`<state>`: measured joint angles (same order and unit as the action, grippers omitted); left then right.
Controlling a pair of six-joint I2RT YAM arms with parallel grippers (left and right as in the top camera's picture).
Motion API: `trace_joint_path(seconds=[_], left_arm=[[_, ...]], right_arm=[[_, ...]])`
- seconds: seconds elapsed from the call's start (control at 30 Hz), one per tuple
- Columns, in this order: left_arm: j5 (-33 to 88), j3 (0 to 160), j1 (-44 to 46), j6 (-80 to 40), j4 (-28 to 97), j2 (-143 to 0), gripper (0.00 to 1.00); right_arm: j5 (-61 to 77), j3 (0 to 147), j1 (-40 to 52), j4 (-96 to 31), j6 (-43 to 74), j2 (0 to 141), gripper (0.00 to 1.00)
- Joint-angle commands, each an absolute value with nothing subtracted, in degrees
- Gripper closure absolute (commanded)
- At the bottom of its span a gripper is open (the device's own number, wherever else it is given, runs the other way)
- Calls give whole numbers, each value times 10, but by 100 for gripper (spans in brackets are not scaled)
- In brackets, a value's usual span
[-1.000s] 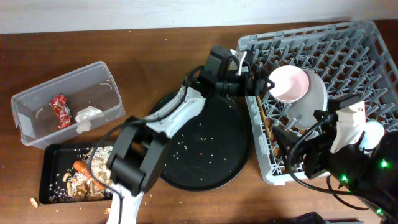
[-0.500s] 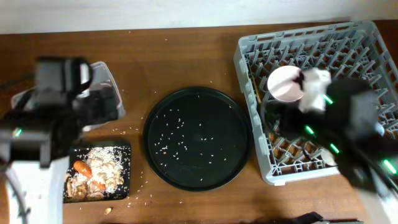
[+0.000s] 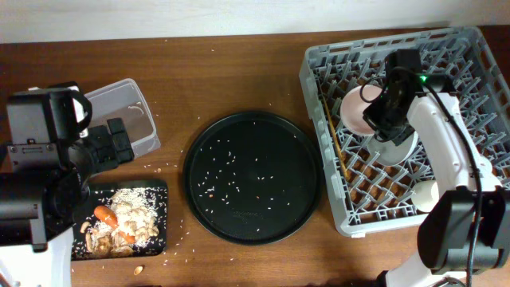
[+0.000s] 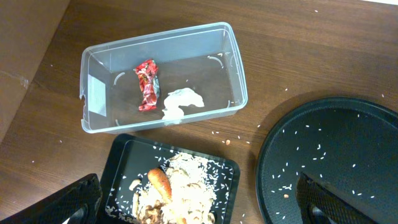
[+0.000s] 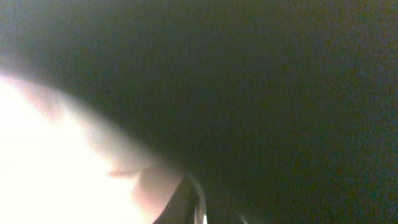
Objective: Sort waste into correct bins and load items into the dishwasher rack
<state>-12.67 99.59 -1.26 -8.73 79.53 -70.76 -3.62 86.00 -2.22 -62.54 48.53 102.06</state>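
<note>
In the grey dishwasher rack (image 3: 454, 56) a pale plate (image 3: 355, 112) stands on edge beside a white bowl (image 3: 398, 147). A white cup (image 3: 422, 194) and chopsticks (image 3: 335, 147) are in it too. My right gripper (image 3: 376, 112) is shut against the plate's right side. Its wrist view is dark, with only a pale surface close up, so a grip cannot be made out. My left gripper (image 4: 202, 199) hangs open above the shallow black tray (image 4: 121, 155), which holds a carrot (image 4: 160, 183) and food scraps (image 4: 186, 190). The clear tub (image 4: 93, 93) contains a red wrapper (image 4: 147, 85) and a white tissue (image 4: 180, 102).
A large round black tray (image 3: 253, 177) sprinkled with rice grains lies mid-table between the bins and the rack. Loose grains dot the wooden table (image 3: 239, 72) around it. The left arm's body (image 3: 40, 175) covers part of the tub and the black tray from above.
The left arm pulled back from the rack, leaving the plate there, and now hovers over the bins. The right arm swung up from the lower right to the plate and shut.
</note>
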Motion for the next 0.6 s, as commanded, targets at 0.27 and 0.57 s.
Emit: trace_joint_path(seconds=[0.27,0.57], left_arm=[[-129,996,-15,-83,794,-707,1],[-129,996,-15,-83,794,-707,1]], right_arm=[[-727,877,244,-655,301,968,96],[-831,877,249,-546,84,1163,96]])
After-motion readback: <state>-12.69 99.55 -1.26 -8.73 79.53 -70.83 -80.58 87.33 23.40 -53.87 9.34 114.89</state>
